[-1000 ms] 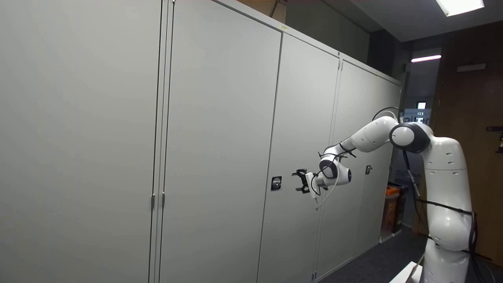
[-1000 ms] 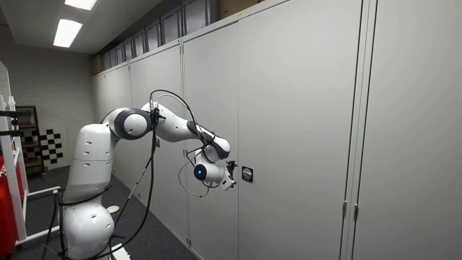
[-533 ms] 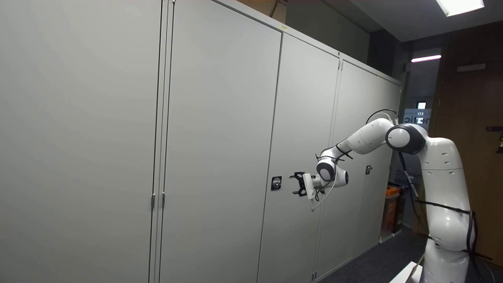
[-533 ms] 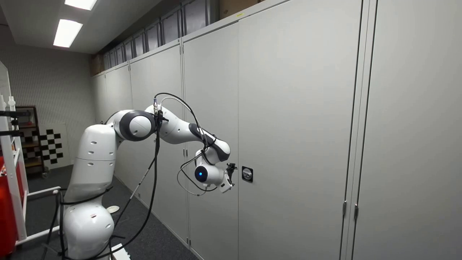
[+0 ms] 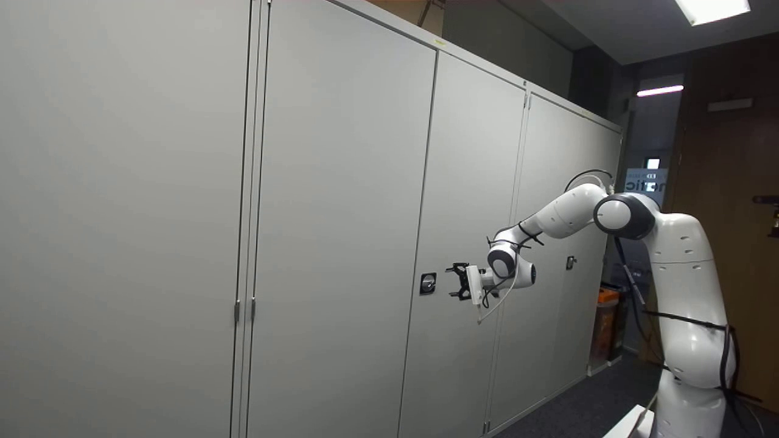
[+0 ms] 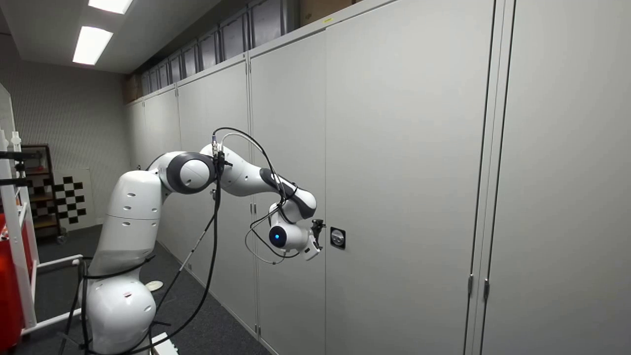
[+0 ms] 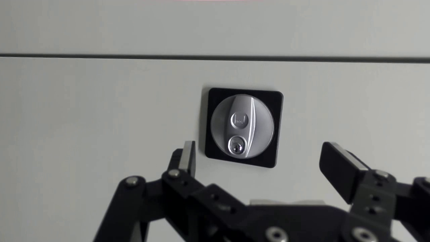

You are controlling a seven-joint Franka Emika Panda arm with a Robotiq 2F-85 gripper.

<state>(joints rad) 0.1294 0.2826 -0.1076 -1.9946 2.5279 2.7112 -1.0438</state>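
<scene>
Lock knob (image 7: 242, 126): one, round, silver, with a raised grip bar (image 7: 247, 136) running crosswise to the nearby door seam (image 7: 215, 57); keyhole (image 7: 237, 147) at one end of the bar. Mounted on a square black backplate (image 7: 268, 160), which sits on a light grey cabinet door (image 5: 465, 182) beside that seam. Gripper (image 5: 451, 282): one, black, facing the lock knob; near it but apart in both exterior views. Fingers (image 7: 341, 171): two, spread wide, released; in the wrist view the knob shows beyond the gap, appearing closer to one finger than the other. Robot arm (image 6: 133, 207): white with dark joint bands, elbow raised, cables (image 6: 217, 212) strapped along it, standing before the cabinet row (image 6: 409, 172). Farther along that row, in an exterior view: a second lock (image 5: 571, 263) and an orange-topped bin (image 5: 607, 296). In an exterior view: checkered board (image 6: 70, 199) near the back wall (image 6: 88, 118); white frame (image 6: 19, 261).
</scene>
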